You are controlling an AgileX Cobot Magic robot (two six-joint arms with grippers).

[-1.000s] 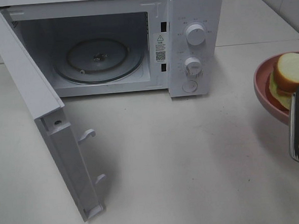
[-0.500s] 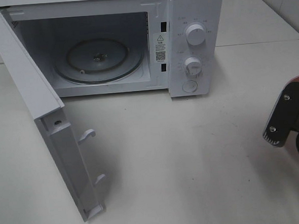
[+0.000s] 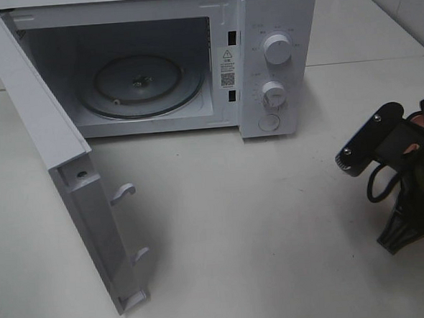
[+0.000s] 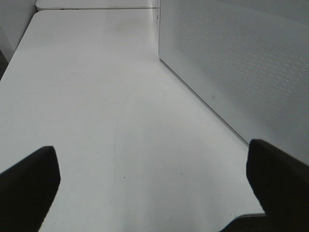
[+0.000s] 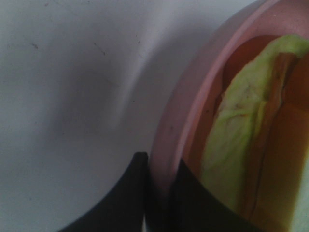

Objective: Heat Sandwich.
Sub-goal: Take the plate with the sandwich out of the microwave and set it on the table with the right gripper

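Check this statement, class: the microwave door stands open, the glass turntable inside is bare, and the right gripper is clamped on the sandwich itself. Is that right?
Not quite. The right gripper is clamped on the rim of the pink plate, not on the sandwich; the right wrist view shows this. The microwave door does stand open, and the glass turntable is bare.

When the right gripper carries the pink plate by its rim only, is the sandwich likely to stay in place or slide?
It may well slide. The right gripper pinches only the rim of the pink plate, so the plate could tilt. The sandwich lies loose, its green filling hanging out, so it probably shifts easily. The plate looks smooth, offering little grip.
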